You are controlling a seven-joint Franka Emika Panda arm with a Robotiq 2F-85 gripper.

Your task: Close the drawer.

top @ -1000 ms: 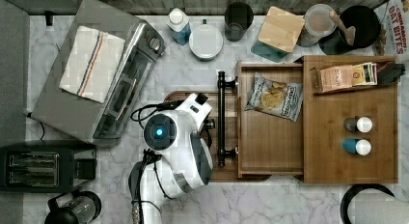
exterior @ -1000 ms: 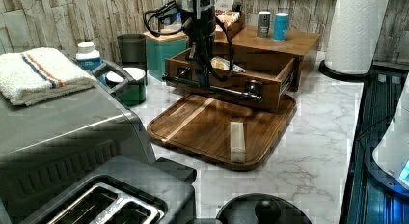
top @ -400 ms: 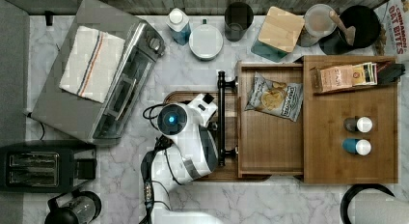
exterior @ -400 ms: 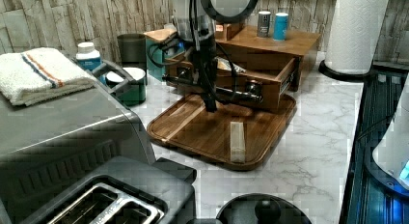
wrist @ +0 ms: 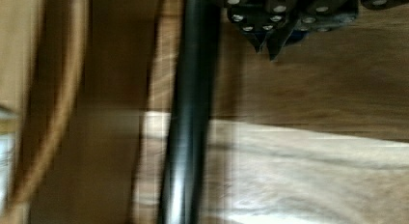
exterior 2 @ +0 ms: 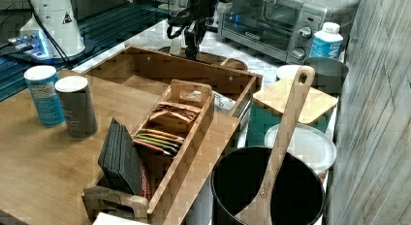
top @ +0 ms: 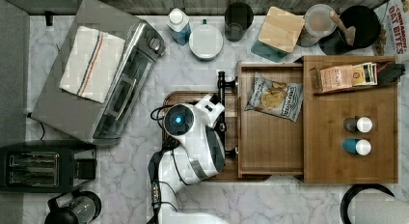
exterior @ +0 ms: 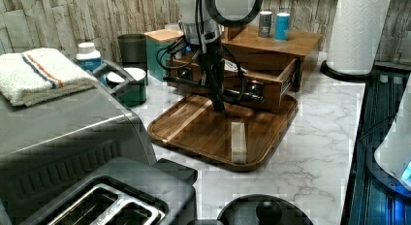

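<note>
Chip bag [top: 274,95] in drawer [top: 270,147]; tray [exterior: 203,133] beneath drawer front.

the drawer [top: 270,147] is a shallow light-bamboo box, pulled open from its cabinet, level, with a black bar handle [top: 221,96] on its front

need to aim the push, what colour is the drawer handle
Black, a metal bar handle; clearest in the top view.
</note>
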